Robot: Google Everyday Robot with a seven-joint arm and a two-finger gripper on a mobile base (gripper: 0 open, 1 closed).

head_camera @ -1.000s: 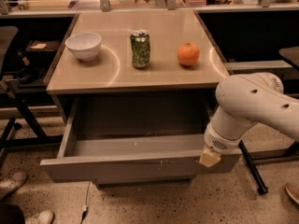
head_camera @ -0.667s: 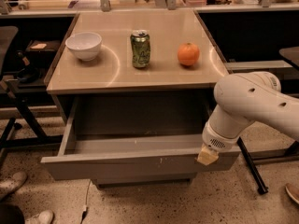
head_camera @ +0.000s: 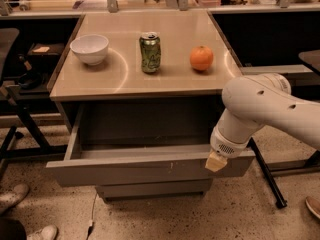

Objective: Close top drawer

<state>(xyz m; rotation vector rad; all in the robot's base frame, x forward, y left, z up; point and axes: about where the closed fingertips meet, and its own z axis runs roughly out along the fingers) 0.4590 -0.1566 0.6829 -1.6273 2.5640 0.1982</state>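
The top drawer (head_camera: 125, 171) is a wide grey drawer pulled well out from under the tan cabinet top (head_camera: 150, 79). Its inside looks empty. Its flat front has small pale scratches near the middle. My gripper (head_camera: 216, 161) is at the right end of the drawer front, at its upper edge, with the white arm (head_camera: 260, 109) coming in from the right. Only a pale yellowish tip shows below the wrist.
On the cabinet top stand a white bowl (head_camera: 89, 48), a green can (head_camera: 150, 52) and an orange (head_camera: 201, 58). A lower grey drawer front (head_camera: 150, 189) sits beneath. A chair leg (head_camera: 267, 176) is at the right, dark chair frames (head_camera: 20, 129) and shoes (head_camera: 15, 196) at the left.
The gripper has shifted slightly left along the drawer front's right end. The drawer looks slightly less open than before.
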